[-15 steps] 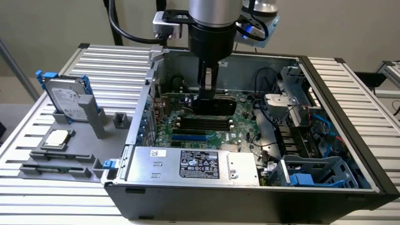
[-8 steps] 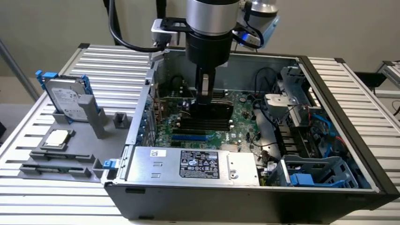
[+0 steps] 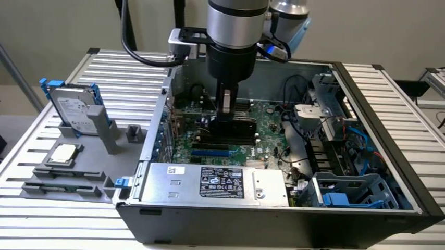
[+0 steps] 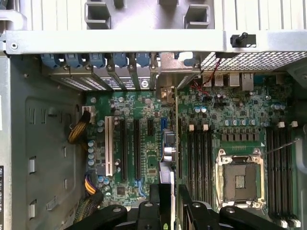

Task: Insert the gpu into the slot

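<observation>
An open black computer case (image 3: 278, 229) is lying on its side on a table (image 3: 396, 99) of ribbed aluminium slats, with a plain beige wall (image 3: 62, 26) standing behind it. On the table, at the exterior view's left, a grey hard drive (image 3: 73, 107) with blue rails is leaning upright in a grey holder (image 3: 70, 179), and a square silver processor chip (image 3: 64, 152) is lying flat nearby.

I am reaching down into the case with my gripper (image 3: 226, 115). My jaws are clamping, drawn in narrow, on the top edge of the gpu (image 3: 233, 131). The thin black card is standing upright on its long edge over the green motherboard (image 3: 268, 117). The slot (image 3: 210, 152), a long bright blue plastic strip, is lying just beside it, between the card and the boxy grey metal power supply (image 3: 208, 182).

From my wrist, the gpu (image 4: 168, 148) is showing edge on as a thin strip between the black fingers of my gripper (image 4: 169, 199). A short length of the blue slot (image 4: 163, 123) is peeking out just beside it. The black memory slots (image 4: 199, 163) and the square silver processor socket (image 4: 238, 179) are lying on its other side. Whether the card is seated, I cannot tell.
</observation>
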Tool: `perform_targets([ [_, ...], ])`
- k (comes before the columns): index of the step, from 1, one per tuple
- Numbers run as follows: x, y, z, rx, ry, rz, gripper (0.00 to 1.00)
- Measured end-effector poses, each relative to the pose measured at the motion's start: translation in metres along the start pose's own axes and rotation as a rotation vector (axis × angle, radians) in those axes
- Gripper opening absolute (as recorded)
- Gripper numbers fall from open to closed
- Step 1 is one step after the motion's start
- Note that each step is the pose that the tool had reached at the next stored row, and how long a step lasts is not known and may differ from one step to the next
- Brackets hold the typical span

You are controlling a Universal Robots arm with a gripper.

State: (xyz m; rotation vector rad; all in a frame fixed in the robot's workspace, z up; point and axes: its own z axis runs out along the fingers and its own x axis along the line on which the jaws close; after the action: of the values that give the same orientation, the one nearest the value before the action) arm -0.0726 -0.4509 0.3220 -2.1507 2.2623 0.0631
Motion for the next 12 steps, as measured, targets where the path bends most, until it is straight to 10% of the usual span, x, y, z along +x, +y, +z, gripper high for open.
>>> perform_targets([
  [12,0.003,-0.0004,0.0179,-0.0224,0.0011,0.001,0.26],
])
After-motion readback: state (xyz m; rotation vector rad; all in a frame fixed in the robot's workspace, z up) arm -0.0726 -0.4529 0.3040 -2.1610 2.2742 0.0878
